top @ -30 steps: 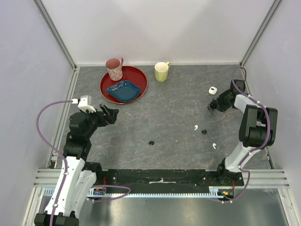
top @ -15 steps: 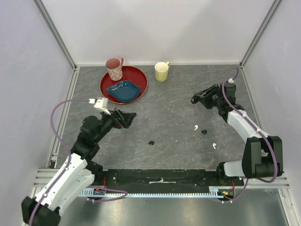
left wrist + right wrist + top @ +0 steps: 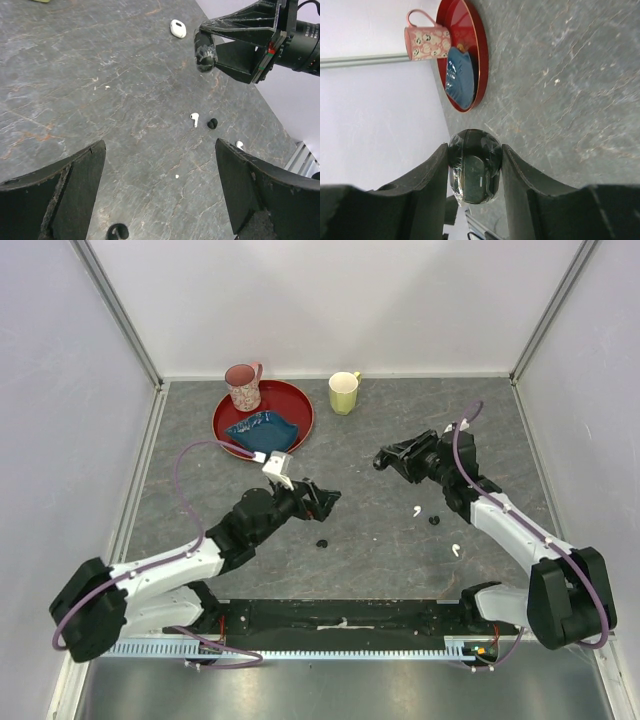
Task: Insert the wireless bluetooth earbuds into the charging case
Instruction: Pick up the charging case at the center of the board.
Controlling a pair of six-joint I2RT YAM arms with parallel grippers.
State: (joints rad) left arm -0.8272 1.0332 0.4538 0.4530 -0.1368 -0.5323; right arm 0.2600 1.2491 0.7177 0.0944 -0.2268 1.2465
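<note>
My left gripper (image 3: 160,150) hangs over the table (image 3: 75,75) with its fingers spread wide and nothing between them. Off toward the right edge lies one earbud (image 3: 239,144), too small for me to read its heading. A little farther on is the other earbud (image 3: 194,119), with a small black bit (image 3: 212,123) just beside it. This one is tiny, smooth and lying flat, so I judge an off-centre pinch could squirt it sideways or catch the black bit along with it. Its long axis lies along the table, stem pointing back toward my left wrist and bulb end away.

Beyond it my right gripper (image 3: 204,45) hovers with a dark object held between its fingers. Both arms converge here and could crowd each other.

Farthest is the charging case (image 3: 178,28), flat on the table near my right gripper, its longer side slanting away. I cannot tell whether its lid is open. Unbraced, it may skid when an earbud is pushed in.
</note>
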